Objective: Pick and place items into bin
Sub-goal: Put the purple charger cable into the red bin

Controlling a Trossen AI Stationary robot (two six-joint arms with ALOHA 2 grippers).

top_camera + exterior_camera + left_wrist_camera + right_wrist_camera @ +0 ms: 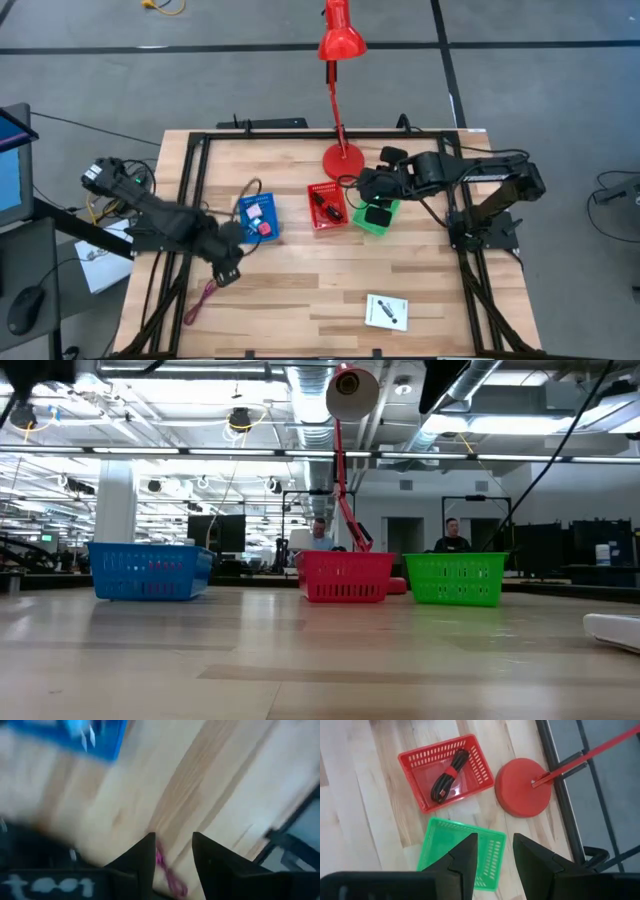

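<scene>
Fingers spread on left gripper over maroon cord; right gripper spread above green bin.

cord left of card, bins behind

The bench is light wood planks with a black metal frame around the edge, sitting on a grey floor with dark lines across it. A red desk lamp stands at the far edge, its round base on the wood. Beyond it's a big open workshop with exposed pipes and strip lights on the ceiling, a white column, and two people sitting way in the back.
</scene>
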